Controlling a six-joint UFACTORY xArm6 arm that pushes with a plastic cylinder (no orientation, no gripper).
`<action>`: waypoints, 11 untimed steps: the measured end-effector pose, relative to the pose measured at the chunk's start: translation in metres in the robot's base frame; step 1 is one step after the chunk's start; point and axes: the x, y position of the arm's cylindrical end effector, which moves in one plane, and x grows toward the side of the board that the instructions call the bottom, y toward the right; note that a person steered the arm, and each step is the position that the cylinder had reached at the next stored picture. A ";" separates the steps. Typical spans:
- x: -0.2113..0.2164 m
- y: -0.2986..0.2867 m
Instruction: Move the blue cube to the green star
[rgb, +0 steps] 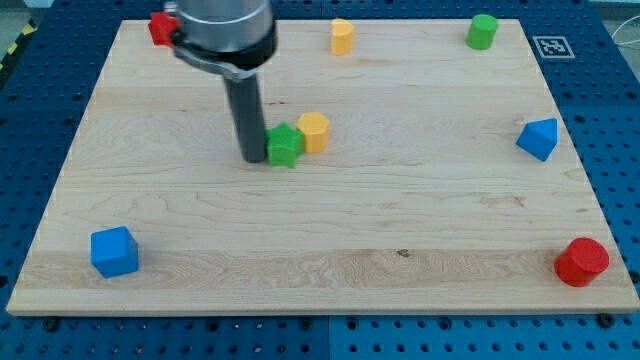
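tip just beside green star

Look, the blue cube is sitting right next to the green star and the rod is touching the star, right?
Not quite. The camera view shows the blue cube far from the green star, down near the view's bottom left corner of the board. The block beside the star is yellow. The rest holds: my tip is against the star's left side.
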 end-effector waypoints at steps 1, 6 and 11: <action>0.001 0.007; 0.104 -0.220; 0.138 -0.121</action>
